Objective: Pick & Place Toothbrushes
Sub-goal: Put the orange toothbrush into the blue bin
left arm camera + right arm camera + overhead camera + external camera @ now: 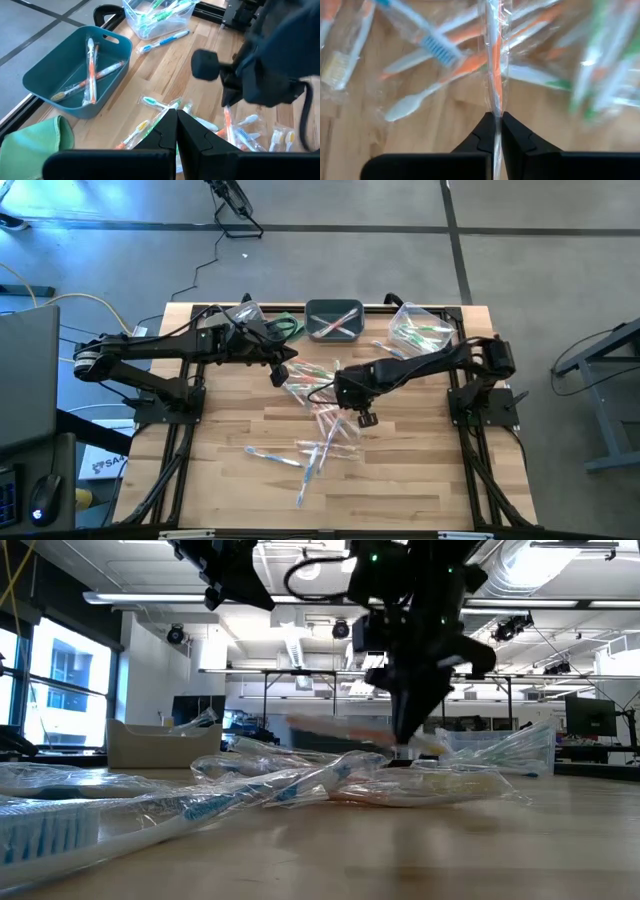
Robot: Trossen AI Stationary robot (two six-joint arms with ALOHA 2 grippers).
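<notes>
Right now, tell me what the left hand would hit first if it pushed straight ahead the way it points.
Probably the pile of clear-wrapped plastic toothbrushes on the wooden table: the shut left hand points at them, though depth is unclear.

Table centre: loose toothbrushes [318,442] lie scattered, spreading toward 6 o'clock.
Table, 12 o'clock edge: a bin [334,321] holds two crossed toothbrushes.
At 1 o'clock: a tub [420,330] holds more.
At 11 o'clock: a folded cloth [35,142] lies beside the bin.
Right gripper [366,418]: over the scatter's centre.
Left gripper [285,372]: above the scatter's 11 o'clock end.
</notes>
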